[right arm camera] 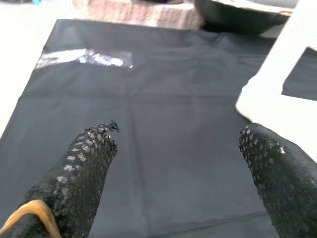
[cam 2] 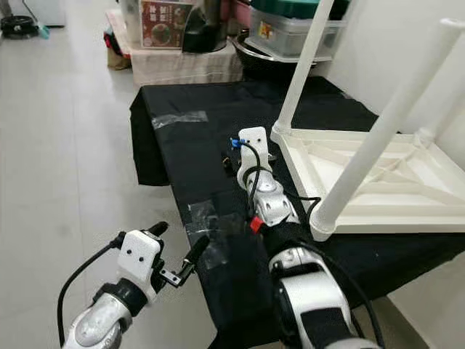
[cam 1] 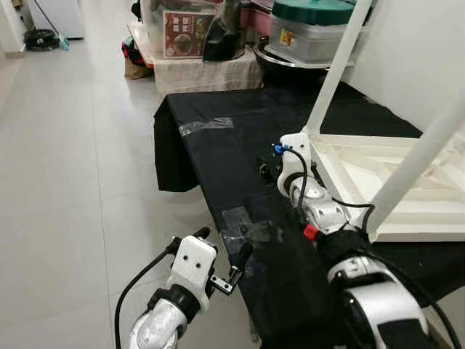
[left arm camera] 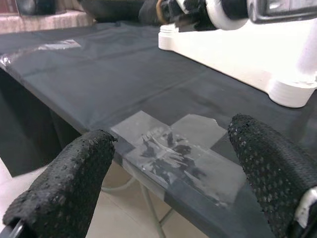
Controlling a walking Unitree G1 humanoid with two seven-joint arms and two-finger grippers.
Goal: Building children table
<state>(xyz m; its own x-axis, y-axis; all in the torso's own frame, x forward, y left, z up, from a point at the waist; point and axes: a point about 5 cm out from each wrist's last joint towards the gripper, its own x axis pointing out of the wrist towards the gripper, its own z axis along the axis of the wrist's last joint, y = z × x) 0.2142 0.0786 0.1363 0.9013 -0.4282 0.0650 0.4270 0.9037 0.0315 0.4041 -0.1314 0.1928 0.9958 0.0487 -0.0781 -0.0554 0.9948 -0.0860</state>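
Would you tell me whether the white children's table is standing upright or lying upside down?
Upside down: the white table rests top-down on the black cloth, with its legs pointing up.

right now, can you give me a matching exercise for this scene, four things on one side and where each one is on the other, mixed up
Things:
1. upturned white table
2. left gripper
3. right gripper
4. clear tape patch

Places:
A. off the near edge of the black cloth, above the floor, fingers open
B. stuck flat on the far part of the black cloth
C. lying on the cloth with its legs pointing up
D. over the cloth beside a corner of the white table, fingers open

Pairs: 1-C, 2-A, 3-D, 4-B
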